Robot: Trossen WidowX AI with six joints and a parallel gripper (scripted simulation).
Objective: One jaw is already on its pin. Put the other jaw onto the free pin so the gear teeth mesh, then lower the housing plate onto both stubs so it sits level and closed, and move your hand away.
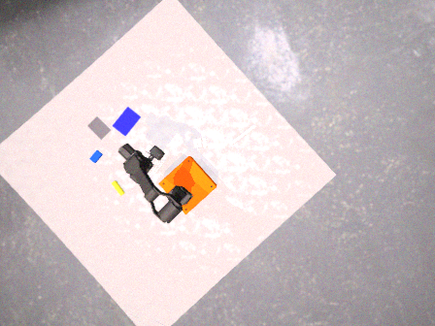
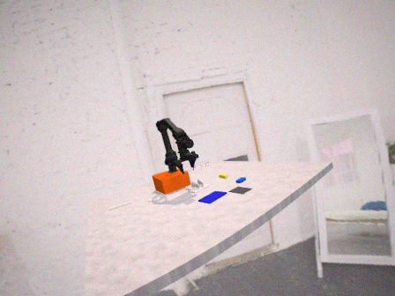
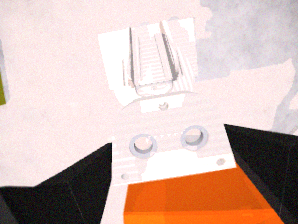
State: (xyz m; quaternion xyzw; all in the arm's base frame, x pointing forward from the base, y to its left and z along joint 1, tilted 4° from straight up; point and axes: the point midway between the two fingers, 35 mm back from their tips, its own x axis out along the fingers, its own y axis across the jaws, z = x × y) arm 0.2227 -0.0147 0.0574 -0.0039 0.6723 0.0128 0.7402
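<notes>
White, the two-holed housing plate [image 3: 170,165] sat gripped in the end effector [image 1: 156,152] [image 2: 187,169] [image 3: 166,139], above the bench [image 1: 233,252] [image 2: 176,238] [image 3: 55,65] near the orange block [image 1: 201,186] [image 2: 172,182] [image 3: 190,195]. Lowering it well called for keeping it level, both holes centred over the stubs, and descending slowly before any release.

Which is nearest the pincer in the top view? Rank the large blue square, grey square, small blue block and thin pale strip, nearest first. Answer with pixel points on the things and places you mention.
From the pincer [image 1: 142,153] [image 2: 188,170] [image 3: 166,139]:
1. large blue square [image 1: 126,121] [image 2: 212,196], above
2. grey square [image 1: 99,128] [image 2: 240,190] and small blue block [image 1: 96,156] [image 2: 241,180], left; too close to call
3. thin pale strip [image 1: 242,136] [image 2: 120,205], right
</notes>
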